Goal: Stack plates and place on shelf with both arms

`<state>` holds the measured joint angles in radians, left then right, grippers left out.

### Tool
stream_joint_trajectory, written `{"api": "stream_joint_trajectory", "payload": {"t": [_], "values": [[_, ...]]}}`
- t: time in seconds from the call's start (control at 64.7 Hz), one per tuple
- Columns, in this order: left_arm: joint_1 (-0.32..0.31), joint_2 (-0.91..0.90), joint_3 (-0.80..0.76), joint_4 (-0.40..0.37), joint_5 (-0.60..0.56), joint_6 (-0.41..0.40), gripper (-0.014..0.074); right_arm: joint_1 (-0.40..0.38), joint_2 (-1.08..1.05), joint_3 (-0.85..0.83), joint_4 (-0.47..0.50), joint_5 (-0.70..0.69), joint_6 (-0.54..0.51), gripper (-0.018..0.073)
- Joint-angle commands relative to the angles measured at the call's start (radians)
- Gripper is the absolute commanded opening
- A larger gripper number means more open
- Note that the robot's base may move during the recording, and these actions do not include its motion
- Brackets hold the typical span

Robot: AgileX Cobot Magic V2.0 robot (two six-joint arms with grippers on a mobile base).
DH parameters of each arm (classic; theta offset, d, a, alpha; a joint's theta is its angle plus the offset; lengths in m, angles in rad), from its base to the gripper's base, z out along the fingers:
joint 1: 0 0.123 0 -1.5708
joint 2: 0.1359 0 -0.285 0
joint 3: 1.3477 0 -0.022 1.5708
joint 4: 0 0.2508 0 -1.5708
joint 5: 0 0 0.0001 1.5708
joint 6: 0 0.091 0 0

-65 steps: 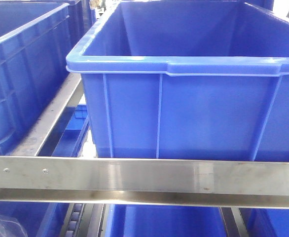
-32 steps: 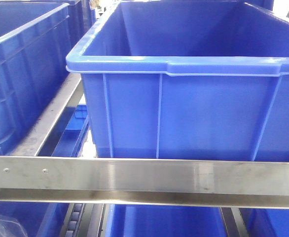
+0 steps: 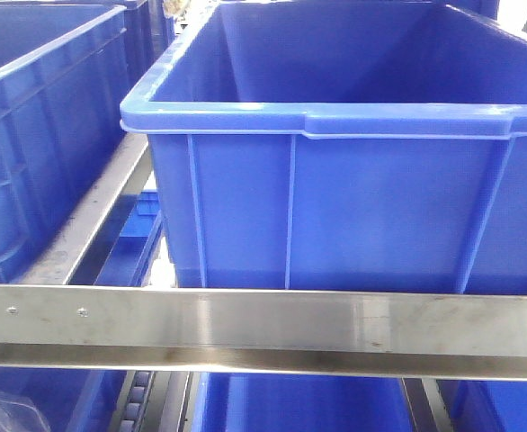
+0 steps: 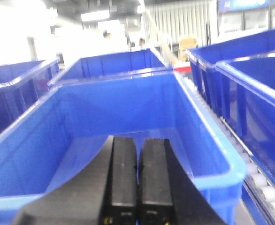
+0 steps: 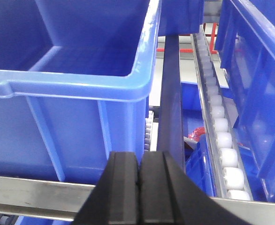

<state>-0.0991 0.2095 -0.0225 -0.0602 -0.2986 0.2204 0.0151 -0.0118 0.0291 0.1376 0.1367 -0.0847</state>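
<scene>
While no writing is legible, both jaws, left gripper and right gripper, sit clenched, empty.

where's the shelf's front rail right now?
In the front view the front rail spans the bottom of the frame, directly below the big blue crate. In the right wrist view it runs just beyond the shut right end effector.

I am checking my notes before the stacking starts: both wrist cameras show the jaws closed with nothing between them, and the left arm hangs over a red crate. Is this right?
Not quite: the crate under the left gripper is blue, not red, as the left wrist view shows. The rest holds: the jaws of both the left and the right gripper are closed on nothing.
</scene>
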Motion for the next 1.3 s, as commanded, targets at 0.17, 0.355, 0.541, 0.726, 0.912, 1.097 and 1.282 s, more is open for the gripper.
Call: {"api": "stream_joint_trajectory", "payload": {"t": [0.17, 0.355, 0.541, 0.726, 0.912, 1.097, 1.282], "values": [[0.002, -0.188, 0.034, 0.005, 0.073, -0.007, 0.0082, -0.005, -0.018, 0.0, -0.007, -0.094, -0.004, 0.0049], [0.002, -0.235, 0.034, 0.005, 0.202, -0.012, 0.0082, -0.005, -0.018, 0.0, -0.007, -0.093, -0.004, 0.0049], [0.002, -0.237, 0.034, 0.005, 0.258, -0.033, 0.0082, -0.005, -0.018, 0.0, -0.007, -0.093, -0.004, 0.0049], [0.002, -0.237, 0.034, 0.005, 0.283, -0.092, 0.0082, -0.005, -0.018, 0.0, -0.007, -0.093, -0.004, 0.0049], [0.008, -0.237, 0.034, -0.021, 0.329, -0.13, 0.0082, -0.005, -0.018, 0.0, -0.007, -0.093, -0.004, 0.0049], [0.048, -0.237, 0.034, -0.021, 0.314, -0.146, 0.0082, -0.005, -0.018, 0.0, -0.007, -0.093, -0.004, 0.0049], [0.011, -0.237, 0.034, -0.013, 0.32, -0.146, 0.0082, -0.005, -0.018, 0.0, -0.007, -0.093, -0.004, 0.0049]]}}
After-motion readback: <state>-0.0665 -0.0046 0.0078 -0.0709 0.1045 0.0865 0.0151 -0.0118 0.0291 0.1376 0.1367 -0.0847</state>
